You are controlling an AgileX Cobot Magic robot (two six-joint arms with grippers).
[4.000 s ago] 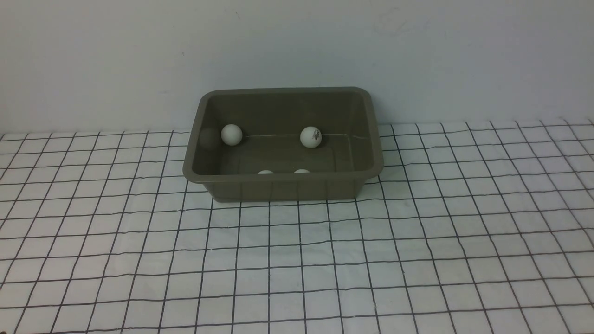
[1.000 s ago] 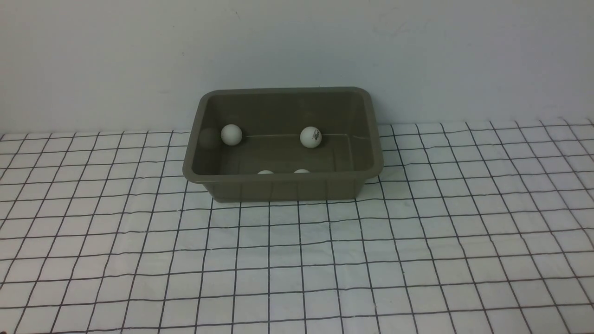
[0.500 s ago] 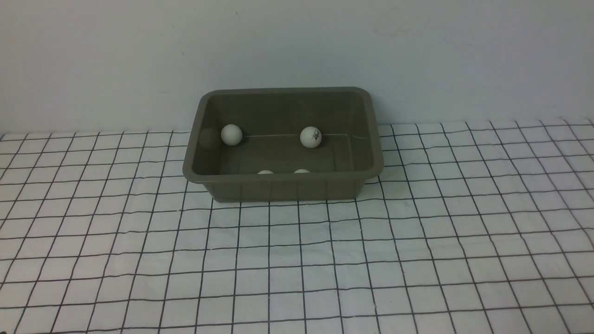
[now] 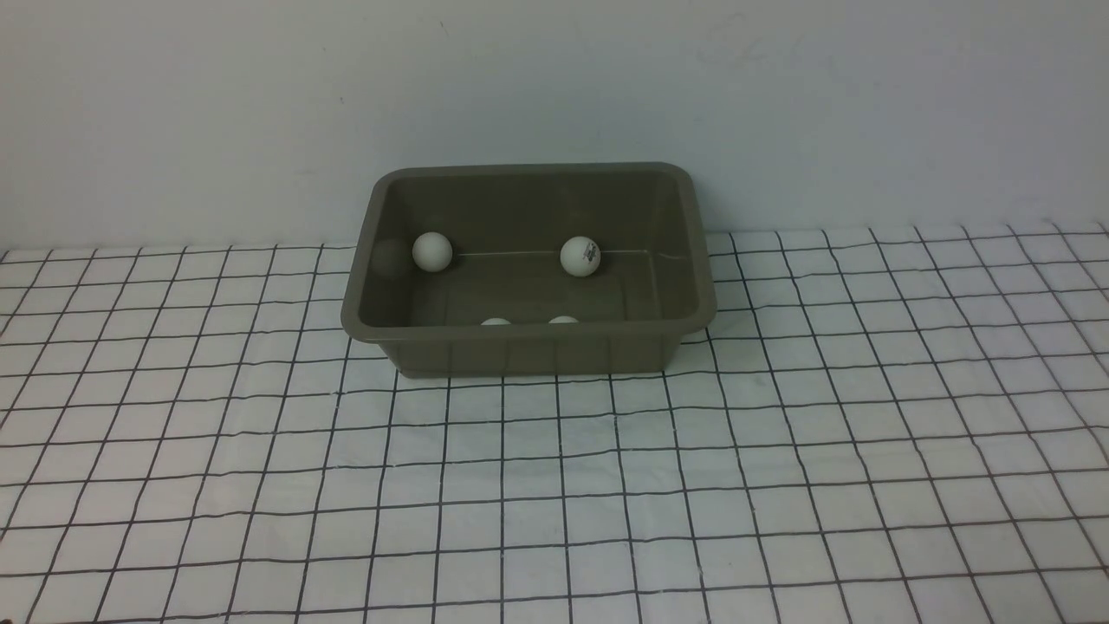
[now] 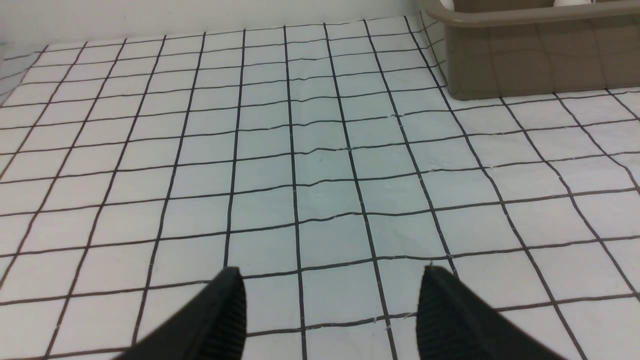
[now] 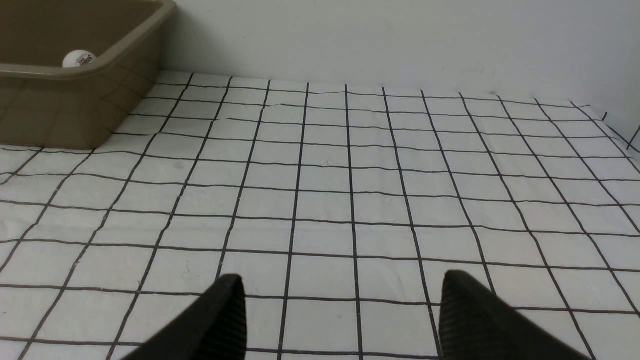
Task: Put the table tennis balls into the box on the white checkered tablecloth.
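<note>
From the front I see the box (image 4: 528, 269) on the white checkered tablecloth (image 4: 554, 485) by the worktop's far edge, four table tennis balls (image 4: 432, 251) inside. My left wrist shows the left gripper (image 5: 330, 300), fingers spread, holding nothing. My right wrist shows the right gripper (image 6: 342, 310) the same.

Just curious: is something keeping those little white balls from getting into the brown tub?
Nothing visible does. All four table tennis balls already lie inside the box. Both grippers are open over bare tablecloth.
</note>
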